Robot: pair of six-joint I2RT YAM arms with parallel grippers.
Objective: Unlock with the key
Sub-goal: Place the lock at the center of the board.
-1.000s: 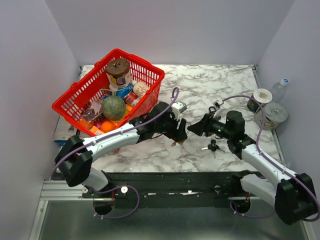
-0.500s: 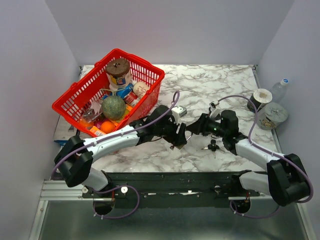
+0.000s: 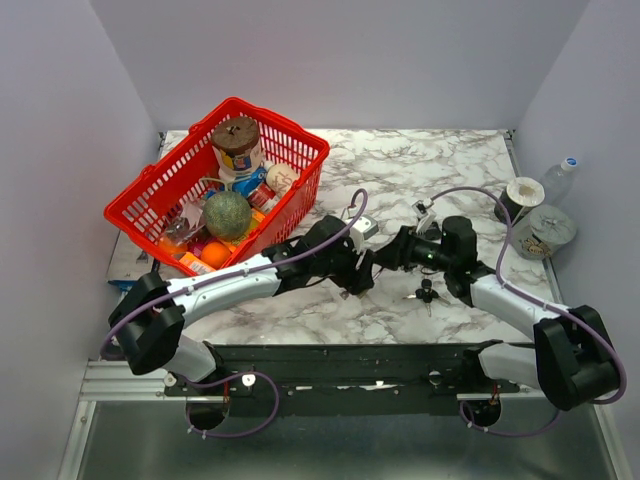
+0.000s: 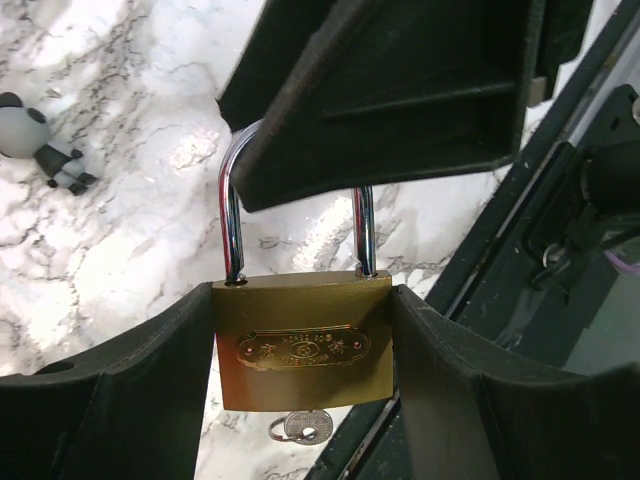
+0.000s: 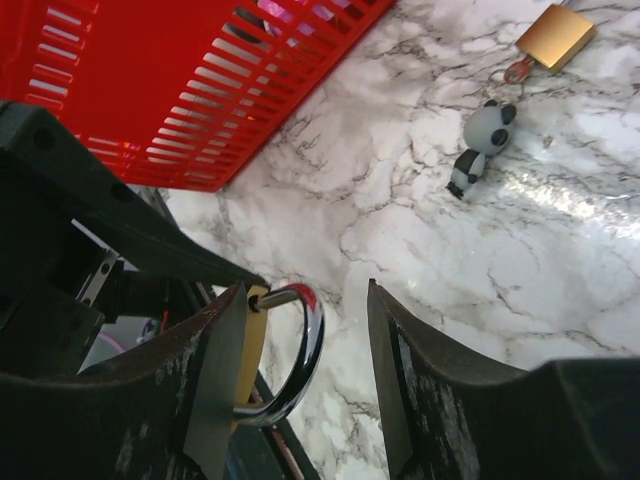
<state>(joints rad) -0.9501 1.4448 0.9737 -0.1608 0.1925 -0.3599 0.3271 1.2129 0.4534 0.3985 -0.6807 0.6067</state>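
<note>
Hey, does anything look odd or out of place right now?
Slightly: the key sticks out under the padlock, but the open right gripper straddles the shackle at the opposite end, nowhere near the key.

Two robot arms reach inward over a white marble-patterned tabletop (image 3: 430,160), the left gripper (image 3: 356,272) and right gripper (image 3: 386,258) nearly touching at mid-table — a bunch of dark keys (image 3: 426,292) lies just beside the right arm. A red plastic basket (image 3: 300,192), crammed with goods, stands rear left.
</note>
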